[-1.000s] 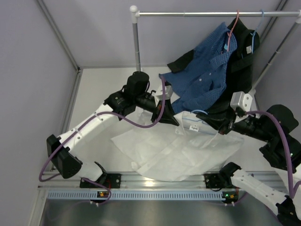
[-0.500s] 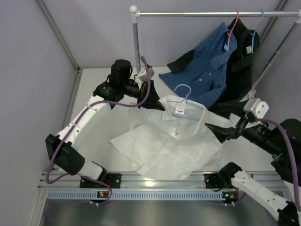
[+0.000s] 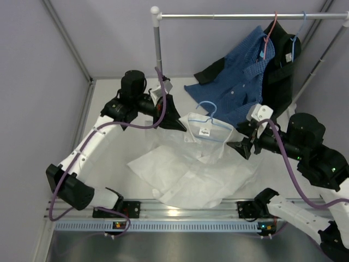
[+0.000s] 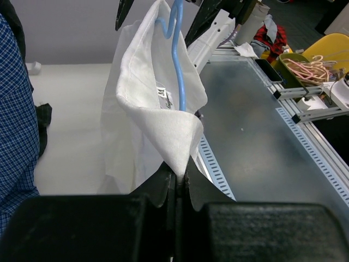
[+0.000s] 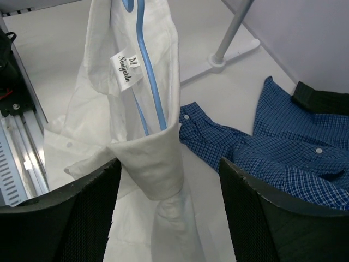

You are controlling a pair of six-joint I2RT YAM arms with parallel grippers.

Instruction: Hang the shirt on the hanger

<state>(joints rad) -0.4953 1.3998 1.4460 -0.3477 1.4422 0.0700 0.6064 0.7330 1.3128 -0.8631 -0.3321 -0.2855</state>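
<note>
The white shirt (image 3: 191, 172) trails from the table up to its raised collar, with the light-blue hanger (image 3: 209, 113) threaded inside it. My left gripper (image 3: 183, 125) is shut on the collar's left tip (image 4: 178, 164), holding it up. In the left wrist view the hanger (image 4: 178, 71) runs down inside the shirt (image 4: 142, 103). My right gripper (image 3: 238, 147) stands open at the collar's right end. In the right wrist view that folded collar end (image 5: 155, 164) sits between the fingers of the right gripper (image 5: 170, 177), nearer the left one. The hanger (image 5: 150, 82) and the size label (image 5: 126, 68) show above.
A blue patterned shirt (image 3: 240, 87) on a red hanger (image 3: 271, 33) and a black garment (image 3: 281, 63) on a blue hanger (image 3: 294, 43) hang from the rail (image 3: 234, 16) at the back right. The rack's post (image 3: 158, 52) stands behind the collar. Grey walls close in the left and back.
My left gripper has lifted the collar and hanger and carried them back and left. The right gripper opened, let go, drew back, then came in toward the collar's right end.
</note>
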